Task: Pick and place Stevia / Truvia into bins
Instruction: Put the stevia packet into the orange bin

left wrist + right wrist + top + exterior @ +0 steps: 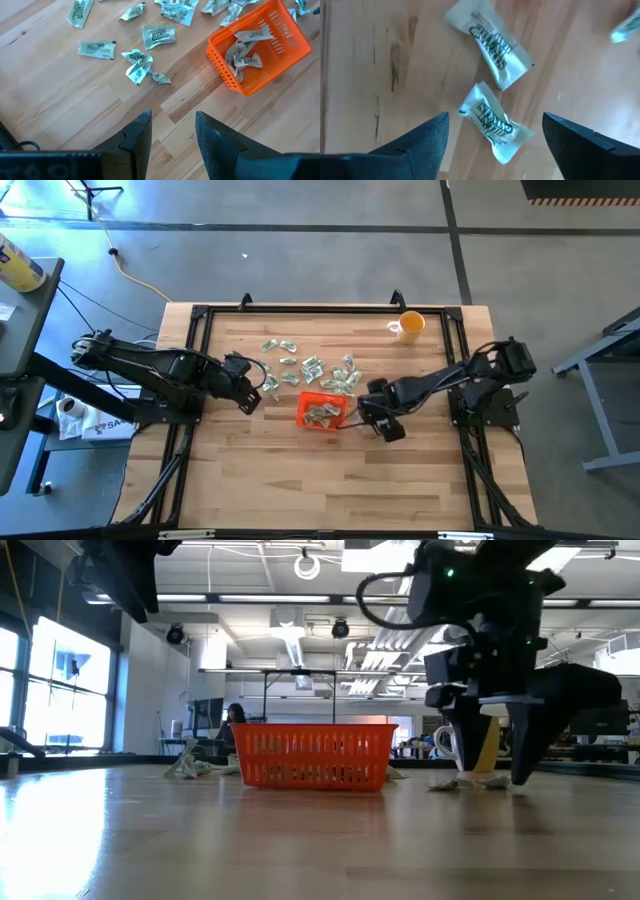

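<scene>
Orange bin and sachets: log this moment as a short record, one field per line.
bin: orange bin near table centre, a few sachets inside
loose sachets: scattered on the wooden table beyond the bin, around
right gripper: open, low over the table beside the bin, fingers straddling one sachet
left gripper: open, empty, above bare wood on the bin's other side
cup: yellow-orange cup at the far right corner

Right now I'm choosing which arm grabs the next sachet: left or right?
Right, probably. The right gripper is open and low, straddling a sachet beside the orange bin. The left gripper is open over bare wood, its nearest sachets farther off.
</scene>
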